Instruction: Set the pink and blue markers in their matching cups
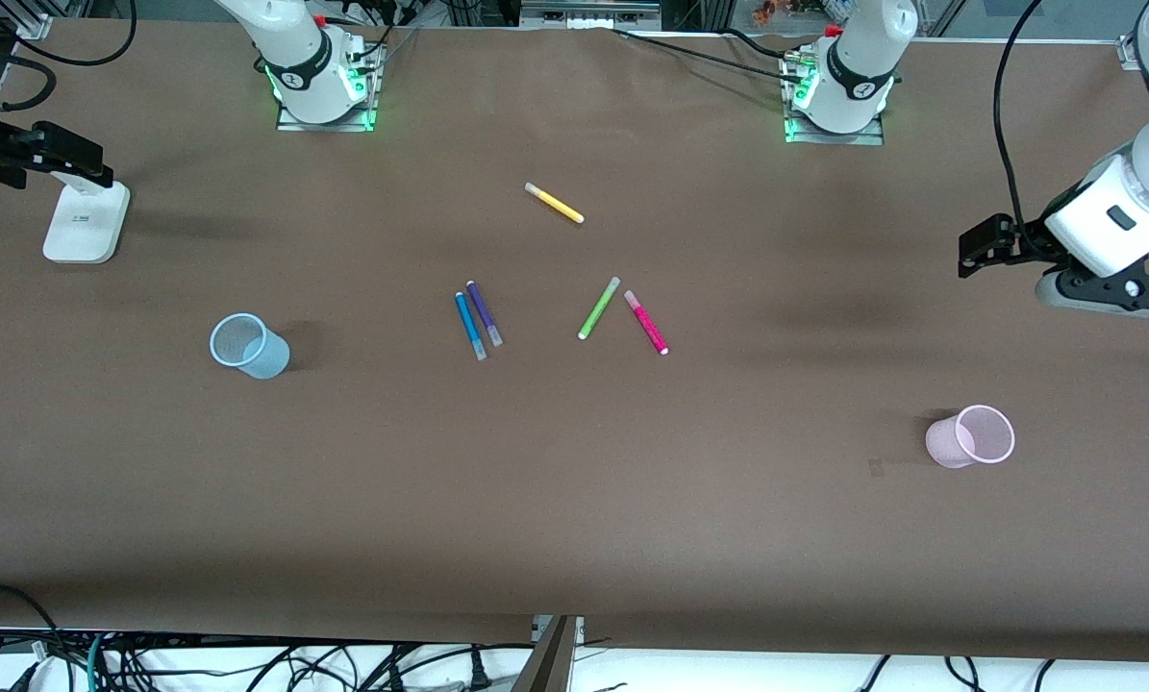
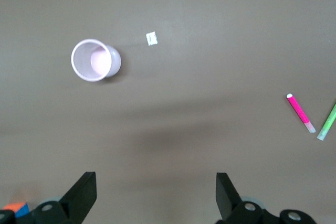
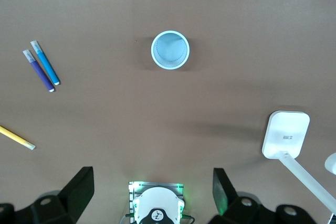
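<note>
The pink marker (image 1: 646, 322) lies mid-table beside a lime green pen (image 1: 598, 308); both show in the left wrist view, the pink marker (image 2: 300, 112) and the green pen (image 2: 327, 123). The blue marker (image 1: 469, 325) (image 3: 46, 62) lies against a purple pen (image 1: 484, 312). The light blue cup (image 1: 247, 346) (image 3: 169, 50) stands toward the right arm's end. The light pink cup (image 1: 973, 436) (image 2: 94, 60) stands toward the left arm's end. My left gripper (image 1: 1108, 296) (image 2: 156, 179) is open and empty, high over the left arm's end. My right gripper (image 3: 152, 174) is open and empty, high over the right arm's end.
A yellow pen (image 1: 554, 203) (image 3: 17, 137) lies nearer the bases than the other pens. A white stand (image 1: 84, 221) (image 3: 286, 134) sits at the right arm's end. A small white scrap (image 2: 151, 39) lies near the pink cup.
</note>
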